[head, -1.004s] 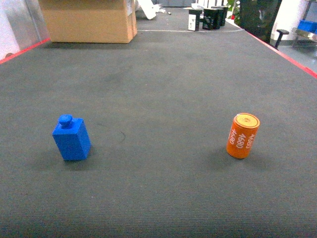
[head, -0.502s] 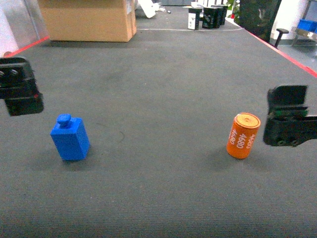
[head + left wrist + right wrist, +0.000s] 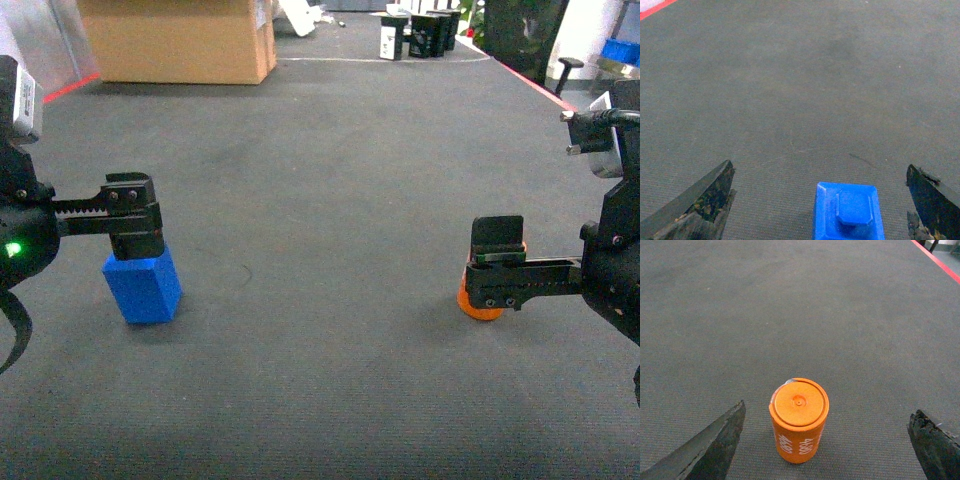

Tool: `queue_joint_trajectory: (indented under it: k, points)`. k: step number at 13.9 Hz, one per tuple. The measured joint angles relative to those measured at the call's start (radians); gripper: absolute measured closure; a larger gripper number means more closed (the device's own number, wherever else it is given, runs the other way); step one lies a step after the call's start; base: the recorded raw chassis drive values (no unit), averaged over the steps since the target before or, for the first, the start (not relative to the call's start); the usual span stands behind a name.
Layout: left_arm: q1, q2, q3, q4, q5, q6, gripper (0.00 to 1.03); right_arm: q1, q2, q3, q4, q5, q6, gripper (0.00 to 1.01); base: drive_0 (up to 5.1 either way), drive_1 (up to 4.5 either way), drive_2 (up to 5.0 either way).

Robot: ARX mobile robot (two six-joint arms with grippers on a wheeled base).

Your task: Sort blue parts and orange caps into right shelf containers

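Floor: dark grey ribbed carpet [image 3: 330, 200] fills the scene, edged by a red line [image 3: 575, 105] on the right.
Left gripper: the left gripper [image 3: 822, 202] hangs low over the carpet with its jaws spread wide, holding nothing; in the head view [image 3: 130, 225] it covers the top of the blue part.
Blue part: the blue part [image 3: 849, 212] is a block with a small knob on top, standing upright on the carpet between the two dark fingers [image 3: 705, 197] and touching neither; it sits on the left in the head view [image 3: 143, 288].
Right gripper: the right gripper [image 3: 827, 440] is also spread wide and empty, low over the carpet; seen from the head camera [image 3: 505, 270] it hides most of the orange cap.
Orange cap: the orange cap [image 3: 799, 420] is a cylinder with white digits on its side, standing upright between the fingers and clear of both; in the head view only its lower edge [image 3: 478, 305] shows.
Background: a cardboard box [image 3: 180, 40] stands at the far left, with small dark boxes [image 3: 420, 35] farther back.
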Motion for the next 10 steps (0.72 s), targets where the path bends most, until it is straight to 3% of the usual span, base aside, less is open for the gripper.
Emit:
queue_joint_trajectory:
  k: [5, 7, 10]
  points:
    - [0.001, 0.043, 0.032, -0.004, 0.015, -0.013, 0.05, -0.008, 0.036, 0.034, 0.001, -0.003, 0.005, 0.03, 0.0, 0.00, 0.0]
    - [0.009, 0.205, 0.117, -0.041, 0.052, -0.027, 0.05, -0.024, 0.164, 0.128, 0.000, -0.008, 0.023, 0.03, 0.0, 0.00, 0.0]
    - [0.010, 0.252, 0.135, -0.049, 0.051, -0.042, 0.05, -0.037, 0.233, 0.166, 0.006, -0.015, 0.043, 0.03, 0.0, 0.00, 0.0]
